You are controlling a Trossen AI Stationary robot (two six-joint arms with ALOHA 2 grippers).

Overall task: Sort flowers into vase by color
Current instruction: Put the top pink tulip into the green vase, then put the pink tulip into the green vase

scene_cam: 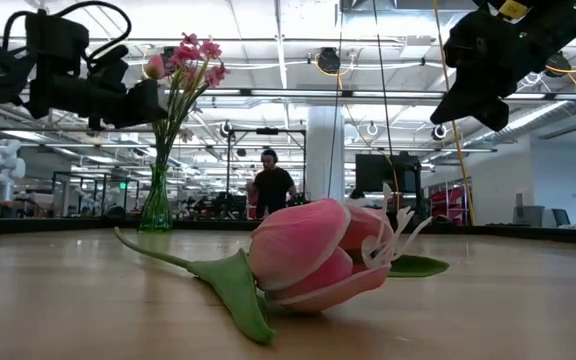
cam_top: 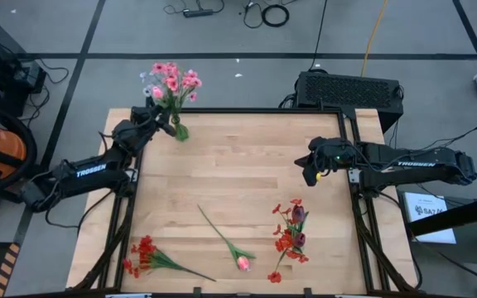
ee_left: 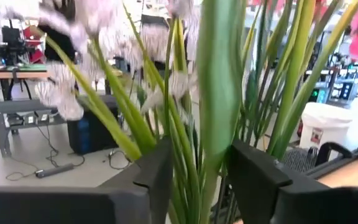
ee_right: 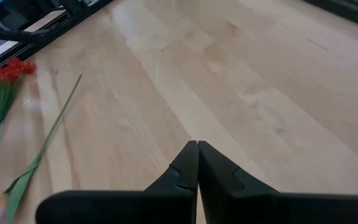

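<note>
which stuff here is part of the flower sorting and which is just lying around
Part of the job:
- green vase with pink flowers, left claw open around the stems
- pink tulip
- red cluster
- vase of red flowers
- right claw, shut, waiting

Lying about:
- black box behind the table
- floor cables

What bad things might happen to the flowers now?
The left claw is open right around the stems in the green vase, so pulling away might snag one or tip the vase near the table's edge. The pink tulip and red cluster lie close to the front edge and could get pushed off.
</note>
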